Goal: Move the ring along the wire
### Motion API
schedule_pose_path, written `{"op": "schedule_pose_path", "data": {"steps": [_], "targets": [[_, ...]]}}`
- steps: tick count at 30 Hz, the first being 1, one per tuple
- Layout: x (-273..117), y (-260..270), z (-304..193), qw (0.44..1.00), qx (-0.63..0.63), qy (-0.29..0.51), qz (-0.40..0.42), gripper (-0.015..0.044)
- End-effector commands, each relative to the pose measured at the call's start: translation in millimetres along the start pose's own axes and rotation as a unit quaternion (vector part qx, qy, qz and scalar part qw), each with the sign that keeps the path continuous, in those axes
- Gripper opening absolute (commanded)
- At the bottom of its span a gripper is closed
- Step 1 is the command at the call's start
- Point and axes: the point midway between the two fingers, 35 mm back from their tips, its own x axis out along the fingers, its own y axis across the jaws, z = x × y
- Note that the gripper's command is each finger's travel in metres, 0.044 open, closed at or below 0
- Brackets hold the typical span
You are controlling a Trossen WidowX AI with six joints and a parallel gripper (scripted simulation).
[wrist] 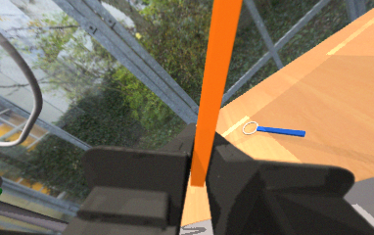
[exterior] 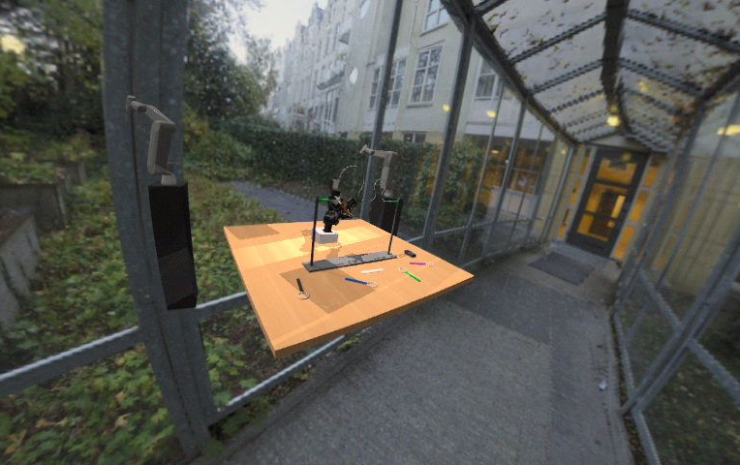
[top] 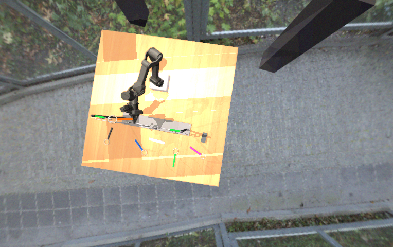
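My gripper [top: 134, 118] [wrist: 198, 128] is shut on the lower end of the orange handle [top: 124, 119] [wrist: 214, 73], above the table. The pale ring [top: 108, 119] at the handle's far end is just right of the left green part [top: 100, 117] [exterior: 323, 201], in the top view. It appears around the thin grey wire there; contact is too small to tell. The ring is outside the wrist view. The left post [exterior: 313, 235] and right post [exterior: 391, 227] stand on a grey base plate [top: 186, 126]. The right green part [top: 175, 130] [exterior: 390, 201] adjoins the right post.
On the table, in front of the base, lie a black-handled ring tool [top: 109, 134], a blue one [top: 138, 144] [wrist: 283, 131], a green one [top: 174, 160], a magenta one [top: 195, 150] and a white bar [top: 156, 140]. A dark block [top: 203, 137] sits beyond the right post.
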Motion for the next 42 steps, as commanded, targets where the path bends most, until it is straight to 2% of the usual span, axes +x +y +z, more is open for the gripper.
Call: {"op": "schedule_pose_path", "data": {"steps": [1,42], "targets": [[-2.7,10.4,5.5,1.0,0.006,0.002,0.009,-0.015],[-14.4,31.5,7.5,0.996,0.068,0.046,0.021,-0.015]]}}
